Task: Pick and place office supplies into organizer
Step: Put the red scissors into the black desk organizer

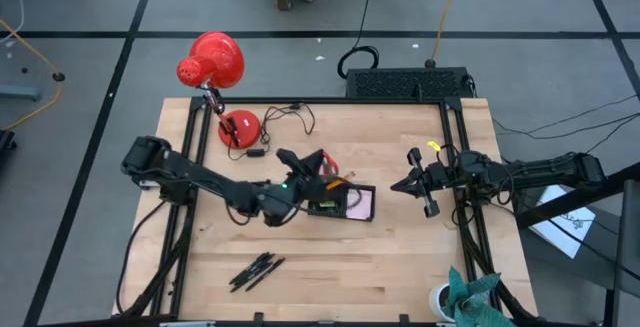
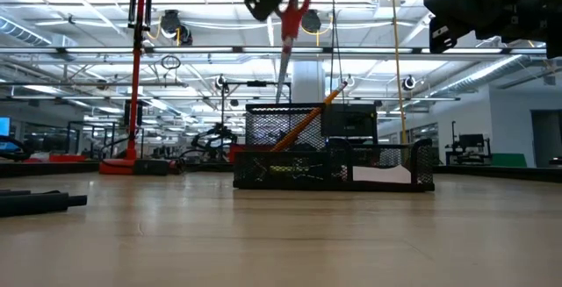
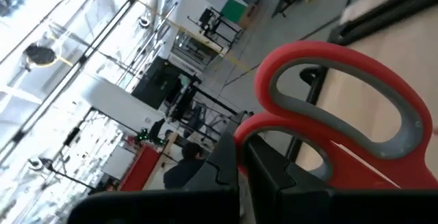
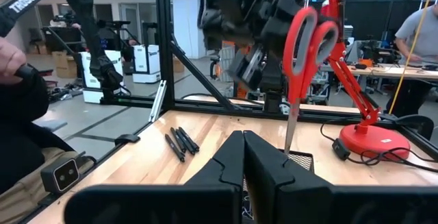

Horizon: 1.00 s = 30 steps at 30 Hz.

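Holding: left gripper [image 4: 263, 70] clenched on the red-handled scissors [image 4: 303, 53], blades pointing down, above the organizer [image 2: 334, 166]
Counter [image 1: 330, 257]: carries the organizer near its middle
Organizer: orange pencil [image 2: 307, 120] leaning inside
Right gripper [image 1: 412, 184]: clenched, empty, well apart from the organizer
Black pens [image 1: 256, 270]: lying apart from the organizer, by the counter's near edge

The scissors [image 4: 304, 42] have red handles with grey inner lining. The organizer [image 2: 334, 160] is black mesh; the pens [image 1: 256, 270] are black, and the lamp [image 1: 212, 62] red.
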Each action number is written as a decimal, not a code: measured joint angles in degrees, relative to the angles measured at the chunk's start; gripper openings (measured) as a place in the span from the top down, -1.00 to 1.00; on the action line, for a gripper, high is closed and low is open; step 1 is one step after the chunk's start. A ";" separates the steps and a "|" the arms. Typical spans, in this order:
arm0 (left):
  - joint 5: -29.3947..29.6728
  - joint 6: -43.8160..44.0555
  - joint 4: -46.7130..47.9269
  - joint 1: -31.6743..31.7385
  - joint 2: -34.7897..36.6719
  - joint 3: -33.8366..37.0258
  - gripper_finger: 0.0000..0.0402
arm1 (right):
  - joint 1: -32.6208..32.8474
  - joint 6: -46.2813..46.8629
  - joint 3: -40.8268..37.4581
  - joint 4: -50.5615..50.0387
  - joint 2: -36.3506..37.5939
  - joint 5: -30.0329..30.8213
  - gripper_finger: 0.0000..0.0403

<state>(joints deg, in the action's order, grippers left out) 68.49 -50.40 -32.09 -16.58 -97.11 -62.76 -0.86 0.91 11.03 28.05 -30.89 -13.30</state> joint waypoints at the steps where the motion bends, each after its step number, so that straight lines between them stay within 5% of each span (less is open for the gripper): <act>1: 0.13 -0.57 0.06 0.08 -1.28 -0.67 0.98 | 0.00 0.00 0.00 0.00 0.00 -0.02 1.00; 19: 1.02 -12.39 0.32 1.25 -16.06 -6.45 0.98 | 0.00 0.37 0.00 -0.44 0.00 -0.02 1.00; 30: 2.55 -4.97 3.06 1.55 -16.14 -6.45 0.98 | 0.00 0.39 0.00 -0.43 0.00 -0.02 1.00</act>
<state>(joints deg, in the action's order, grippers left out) 71.05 -55.36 -29.03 -15.03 -113.25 -69.21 -0.86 1.30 11.03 27.63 -30.89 -13.32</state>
